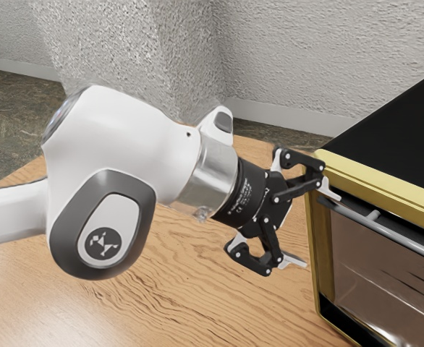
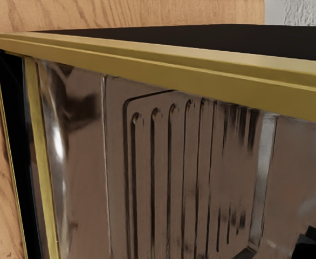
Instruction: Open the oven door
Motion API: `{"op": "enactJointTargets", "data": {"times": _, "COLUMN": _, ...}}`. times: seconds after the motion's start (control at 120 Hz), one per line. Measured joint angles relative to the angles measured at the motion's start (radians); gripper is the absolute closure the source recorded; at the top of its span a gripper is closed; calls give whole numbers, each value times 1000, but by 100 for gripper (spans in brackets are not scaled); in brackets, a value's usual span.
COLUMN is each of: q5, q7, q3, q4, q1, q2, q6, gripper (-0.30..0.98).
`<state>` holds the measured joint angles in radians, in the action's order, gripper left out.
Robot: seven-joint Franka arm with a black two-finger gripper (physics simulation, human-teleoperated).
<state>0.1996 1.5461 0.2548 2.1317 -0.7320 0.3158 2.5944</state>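
Right, the gripper (image 1: 315, 225) is up at the front of the oven (image 1: 407, 137), near the corner closest to my arm (image 1: 125, 144). Its jaws are released and spread well apart, one above the other, with nothing grasped between them. The upper one overlaps the near end of the grey handle (image 1: 404, 236) in the exterior view; whether it actually touches there, I can't tell. The lower one hangs below that, just beside the oven's front edge.

The oven door (image 1: 386, 278) is at the exterior view's right, its pane upright under the gold rim (image 2: 163, 70), with the handle running along near the top. I can't tell from here whether it's slightly ajar. My wrist view looks closely at the front, where a ribbed panel (image 2: 166, 178) shows behind the brownish glass. The oven has a black top and sits on the wooden worktop (image 1: 197, 296). My arm reaches in from the exterior view's left, over the same wood, with a rough pale wall (image 1: 306, 65) and a mottled floor (image 1: 9, 123) behind it.
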Motion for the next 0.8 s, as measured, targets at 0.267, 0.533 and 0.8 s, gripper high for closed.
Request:
{"op": "enactJointTargets", "data": {"times": 0.267, "q5": -2, "q7": 26, "q3": 0, "q4": 28, "q1": 6, "q2": -5, "q6": 5, "gripper": 0}}
{"op": "enactJointTargets", "data": {"times": 0.533, "q5": -15, "q7": 40, "q3": -122, "q4": 124, "q1": 132, "q2": 56, "q6": 5, "gripper": 0}}
{"op": "enactJointTargets", "data": {"times": 0.8, "q5": 238, "q7": 40, "q3": -713, "q4": 440, "q1": 619, "q2": 488, "q6": -4, "gripper": 0}}
